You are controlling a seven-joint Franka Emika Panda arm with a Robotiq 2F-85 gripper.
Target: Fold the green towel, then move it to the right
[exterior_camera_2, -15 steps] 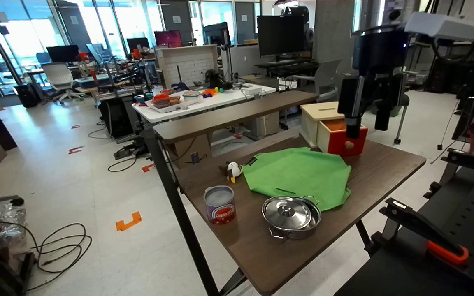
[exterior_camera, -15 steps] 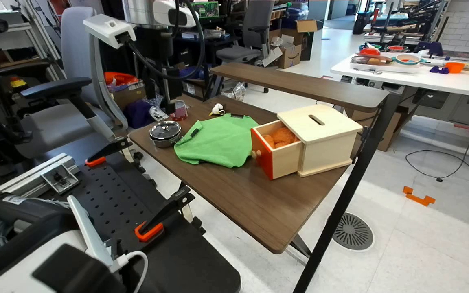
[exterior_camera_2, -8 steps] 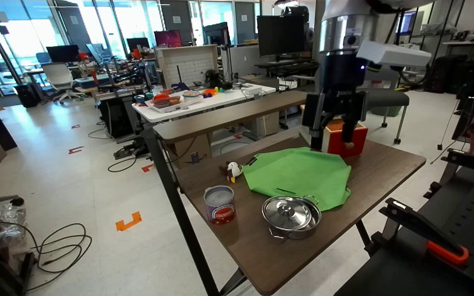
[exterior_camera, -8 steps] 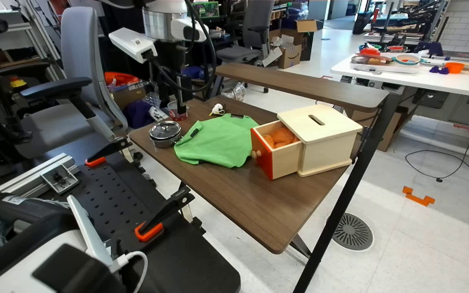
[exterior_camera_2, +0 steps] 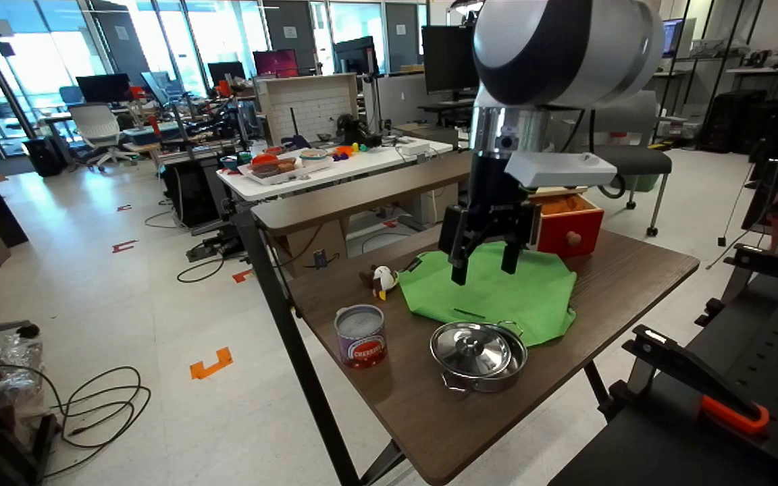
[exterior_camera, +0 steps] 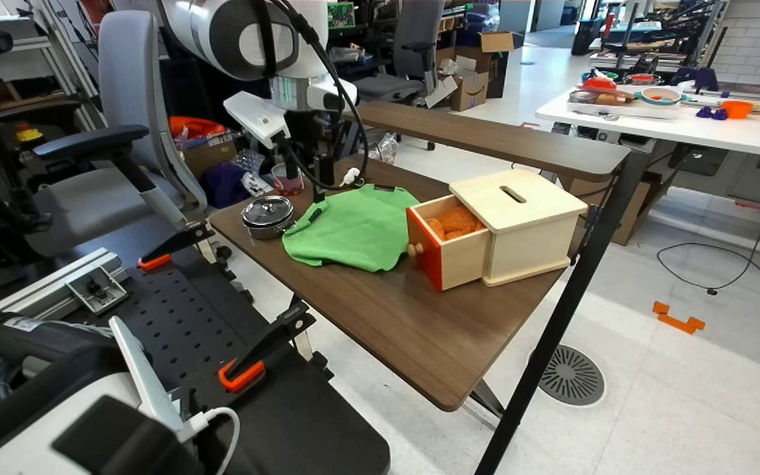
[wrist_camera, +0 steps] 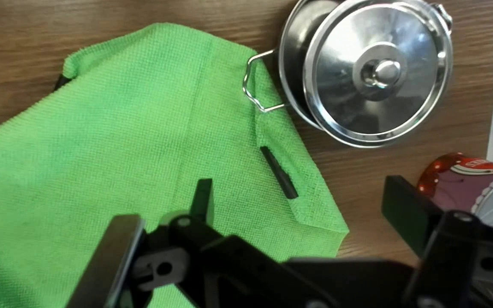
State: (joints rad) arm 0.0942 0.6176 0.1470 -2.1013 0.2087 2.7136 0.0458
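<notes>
Spread wide and holding nothing, the gripper [wrist_camera: 302,199] has come down over the edge of the towel [wrist_camera: 122,149] near the tag [wrist_camera: 279,173], so a first fold looks next. The towel lies mostly spread on the table [exterior_camera_2: 632,270], unmoved, the pot [wrist_camera: 295,66] overlapping that edge by a handle [wrist_camera: 255,101], a possible snag; farther off stands the drawer [exterior_camera_2: 556,233] that the gripper has left.

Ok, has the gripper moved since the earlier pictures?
Yes. In an exterior view, the gripper has shifted left in the picture and lower, away from the red drawer front, which it overlapped earlier, and now appears over the green towel.
</notes>
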